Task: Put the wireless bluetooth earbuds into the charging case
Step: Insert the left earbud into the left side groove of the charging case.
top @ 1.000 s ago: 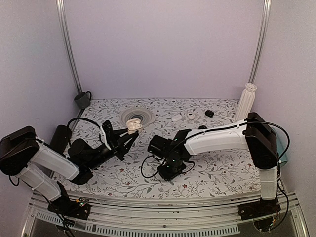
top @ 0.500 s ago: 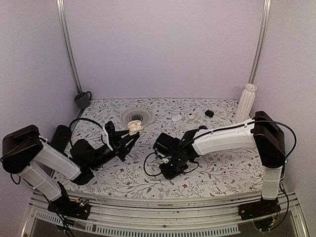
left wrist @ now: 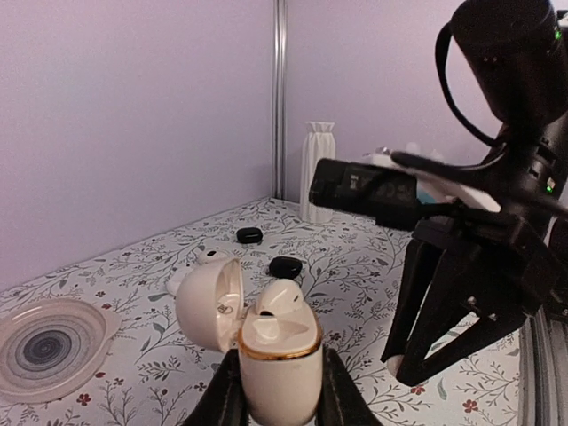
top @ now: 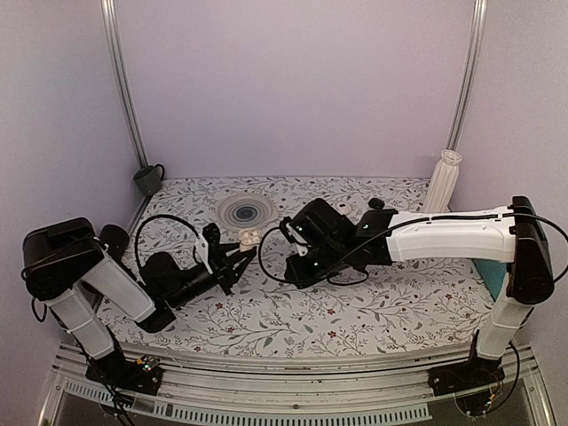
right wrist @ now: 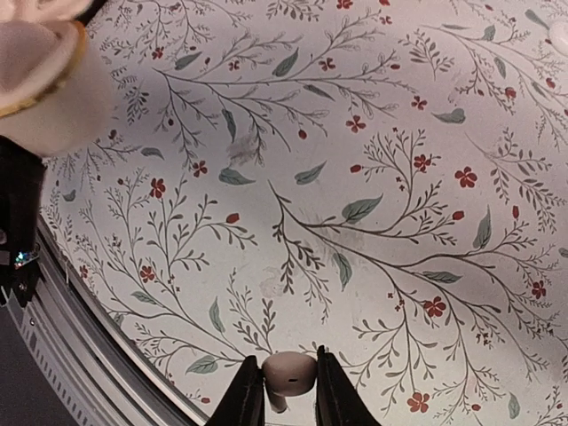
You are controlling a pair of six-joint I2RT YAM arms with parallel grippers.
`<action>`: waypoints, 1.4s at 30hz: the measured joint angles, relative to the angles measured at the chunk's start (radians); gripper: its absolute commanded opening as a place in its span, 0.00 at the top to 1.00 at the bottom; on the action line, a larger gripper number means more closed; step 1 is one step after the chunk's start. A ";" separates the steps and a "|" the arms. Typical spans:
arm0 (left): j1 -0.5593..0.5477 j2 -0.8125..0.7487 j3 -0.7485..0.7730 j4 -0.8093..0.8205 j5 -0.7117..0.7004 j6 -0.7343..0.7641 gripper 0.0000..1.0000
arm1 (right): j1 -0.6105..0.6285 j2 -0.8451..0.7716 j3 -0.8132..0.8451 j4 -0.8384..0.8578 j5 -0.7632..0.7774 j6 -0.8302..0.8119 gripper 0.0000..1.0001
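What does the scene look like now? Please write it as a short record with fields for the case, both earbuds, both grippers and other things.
case: upright, lid open
first earbud: in the case, sticking up above its rim
second earbud: in the right gripper, apart from the case
left gripper: shut on the case
right gripper: shut on the second earbud
other things: ringed plate, white vase, two small black pieces
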 measured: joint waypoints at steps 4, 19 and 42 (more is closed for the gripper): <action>0.002 0.038 0.032 0.000 0.000 -0.008 1.00 | 0.000 -0.040 0.004 0.045 0.026 -0.009 0.80; 0.002 0.098 0.129 0.001 0.044 -0.023 1.00 | -0.005 -0.138 0.018 0.246 0.099 -0.041 0.80; -0.019 0.170 0.237 0.001 0.056 0.021 1.00 | 0.008 -0.196 -0.046 0.578 0.137 -0.051 0.80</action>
